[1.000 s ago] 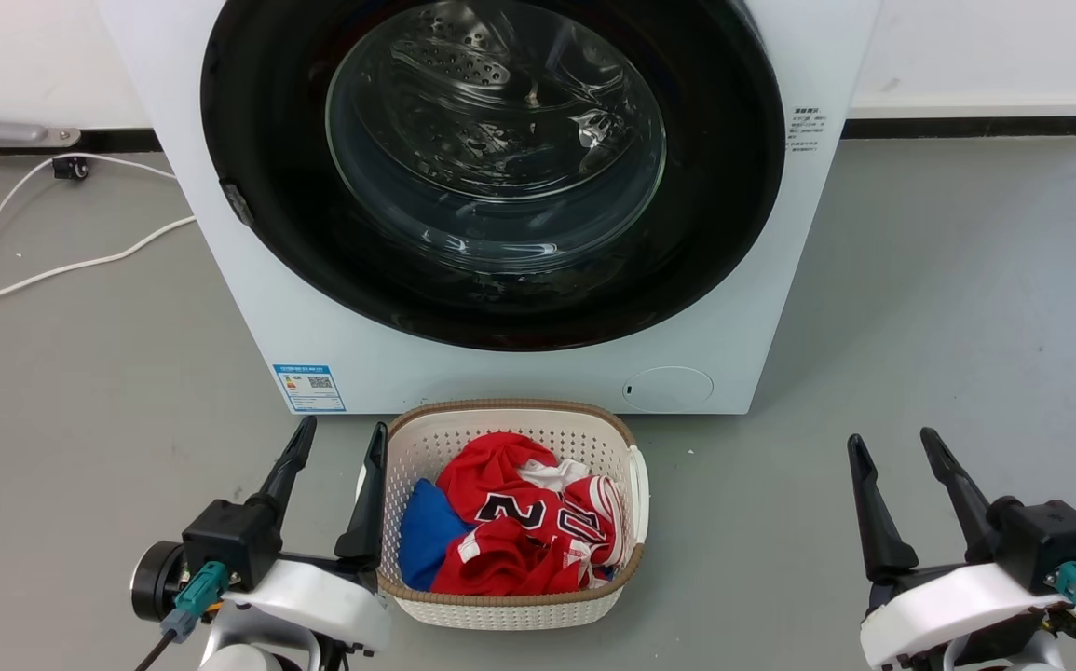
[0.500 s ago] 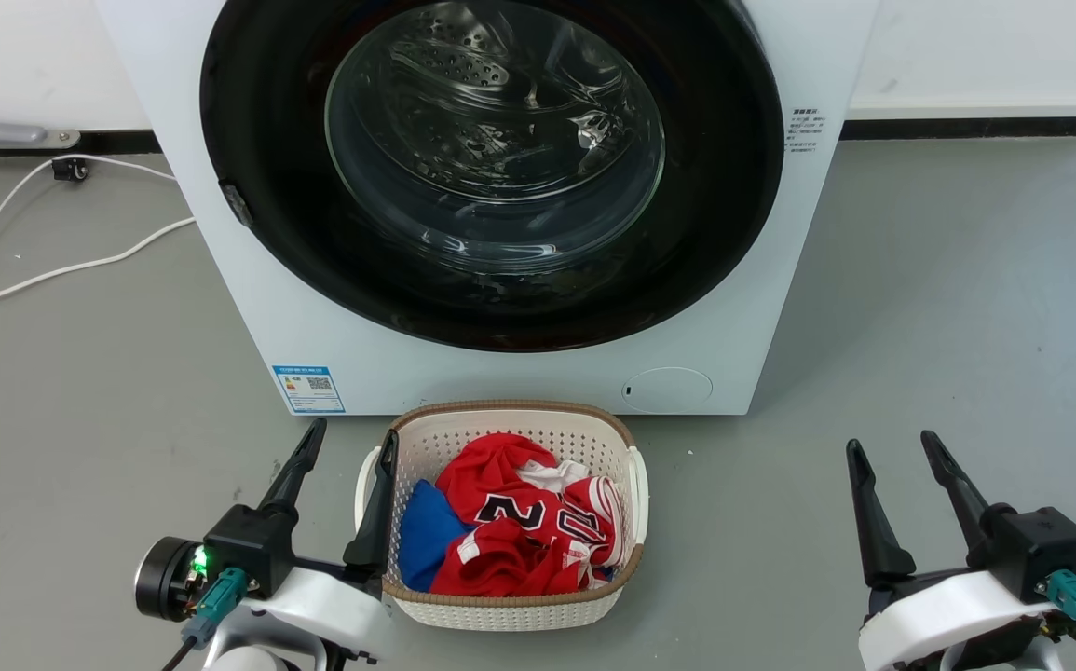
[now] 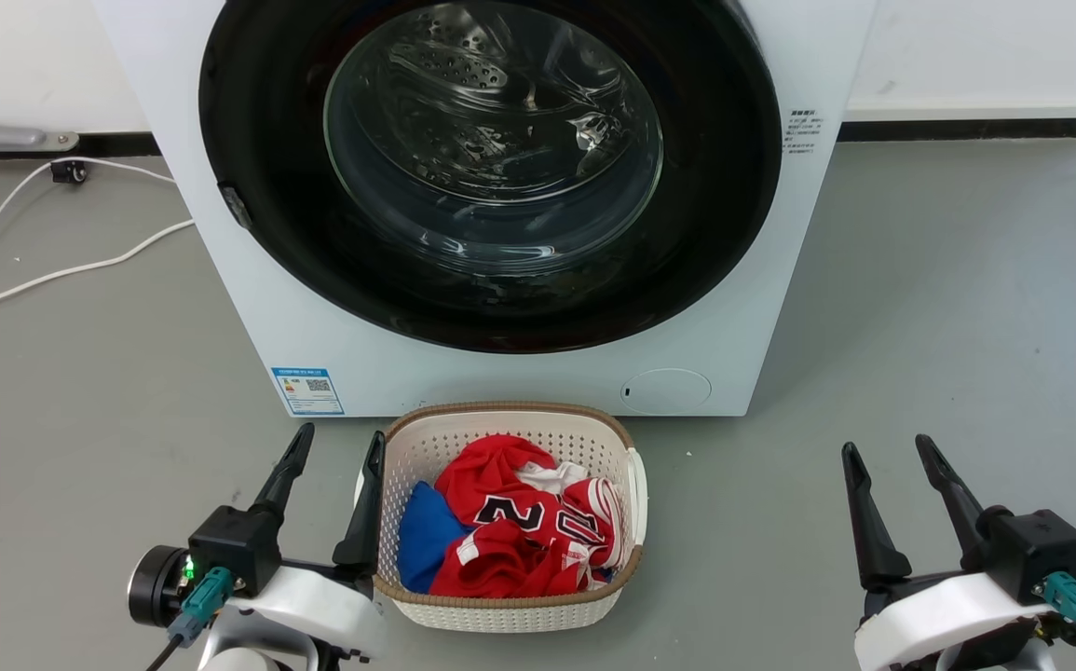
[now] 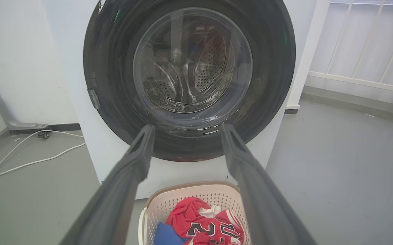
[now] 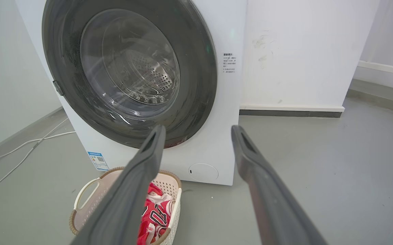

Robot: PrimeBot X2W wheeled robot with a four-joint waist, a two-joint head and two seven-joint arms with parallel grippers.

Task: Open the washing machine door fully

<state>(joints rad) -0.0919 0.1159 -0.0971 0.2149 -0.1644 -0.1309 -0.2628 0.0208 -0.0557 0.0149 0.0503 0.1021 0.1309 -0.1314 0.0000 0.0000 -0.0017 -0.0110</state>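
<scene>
Since the washing machine door (image 3: 491,168) sits shut, flush against the washing machine (image 3: 500,377), I hold both grippers low and well apart from it. My left gripper (image 3: 341,433) is spread and empty just beside the laundry basket (image 3: 510,410), and my right gripper (image 3: 884,444) is likewise spread and empty over bare floor (image 3: 947,326). I judge the small catch (image 3: 236,205) on the door's left edge to be the likely pull point. The basket of red clothes (image 3: 510,522) stands close before the machine. The floor is grey and smooth, and a white cable (image 3: 62,270) trails towards the wall (image 3: 966,47).
</scene>
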